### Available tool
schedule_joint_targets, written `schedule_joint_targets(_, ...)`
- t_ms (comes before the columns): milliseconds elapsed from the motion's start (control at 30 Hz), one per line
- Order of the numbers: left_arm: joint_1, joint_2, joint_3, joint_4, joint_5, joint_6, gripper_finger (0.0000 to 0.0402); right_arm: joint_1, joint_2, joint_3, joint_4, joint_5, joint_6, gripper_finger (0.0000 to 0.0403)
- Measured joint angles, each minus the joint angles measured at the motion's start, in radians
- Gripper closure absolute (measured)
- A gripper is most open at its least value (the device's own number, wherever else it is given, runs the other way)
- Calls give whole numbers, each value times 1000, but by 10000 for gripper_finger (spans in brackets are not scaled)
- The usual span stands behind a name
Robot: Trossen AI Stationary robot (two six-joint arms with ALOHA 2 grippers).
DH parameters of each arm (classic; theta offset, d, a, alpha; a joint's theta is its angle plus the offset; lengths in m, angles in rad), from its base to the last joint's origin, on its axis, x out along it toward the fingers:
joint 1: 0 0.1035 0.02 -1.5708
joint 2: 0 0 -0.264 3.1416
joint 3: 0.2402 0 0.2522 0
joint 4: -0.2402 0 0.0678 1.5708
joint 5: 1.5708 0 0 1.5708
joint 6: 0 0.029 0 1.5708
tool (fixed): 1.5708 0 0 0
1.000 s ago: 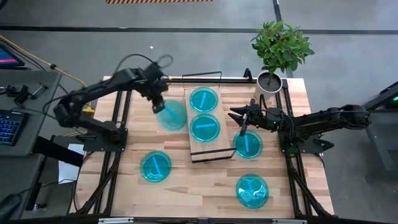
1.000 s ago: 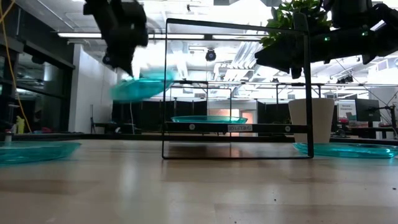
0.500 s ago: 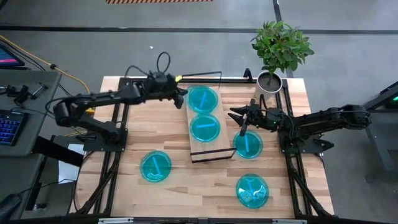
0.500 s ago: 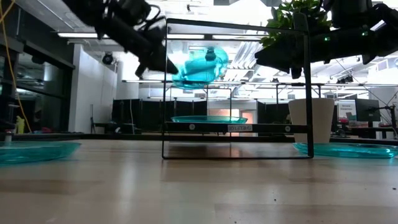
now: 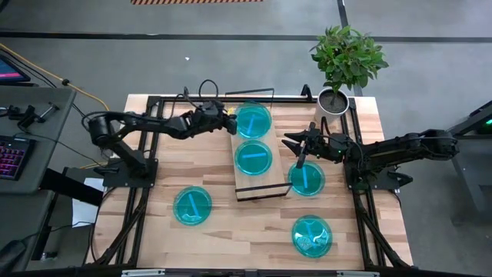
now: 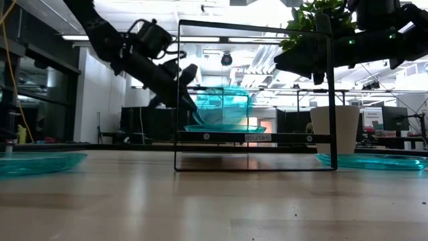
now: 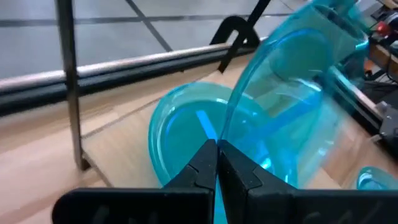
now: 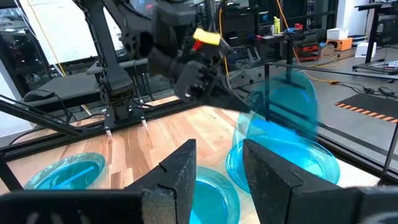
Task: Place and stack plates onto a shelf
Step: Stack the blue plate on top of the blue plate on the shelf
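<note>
The nearest plates wait on the table: one at 5 o'clock (image 5: 311, 235), one at 7 o'clock (image 5: 192, 205), and a third (image 5: 306, 178) just right of the shelf (image 5: 244, 182). The right gripper (image 5: 301, 153) hangs above that third plate, its fingers spread and holding nothing.

On the shelf, one plate lies flat at centre (image 5: 254, 158). At 12 o'clock another (image 5: 252, 129) lies on the far end, and over it the left gripper (image 5: 228, 121) reaches in from 9 o'clock, its fingers pressed together on the rim of a sixth plate (image 6: 226, 106). The left wrist view shows this held plate (image 7: 292, 106) steeply tilted, its lower edge close over the lying one.

The risk lies in that tilt. If the fingers part now, the plate would still likely settle on the plate below and nest rather than slide off and roll from the board. The thin rim grip could also slip. The shelf's black frame (image 6: 179, 94) stands close beside the arm, so a sideways withdrawal might knock it and shift the stack.
</note>
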Motion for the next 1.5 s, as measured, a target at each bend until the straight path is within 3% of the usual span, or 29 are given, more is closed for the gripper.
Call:
schedule_joint_targets(133,1,54,0,74,1,-27,401,0,0,0,0,0,0,279)
schedule_joint_targets(500,1,69,0,71,7,5,395,0,0,0,0,0,0,279)
schedule_joint_targets(967,4,69,0,68,37,78,335,0,0,0,0,0,-1,279)
schedule_joint_targets(1500,18,-79,3,-98,53,176,273,0,0,0,1,0,0,279)
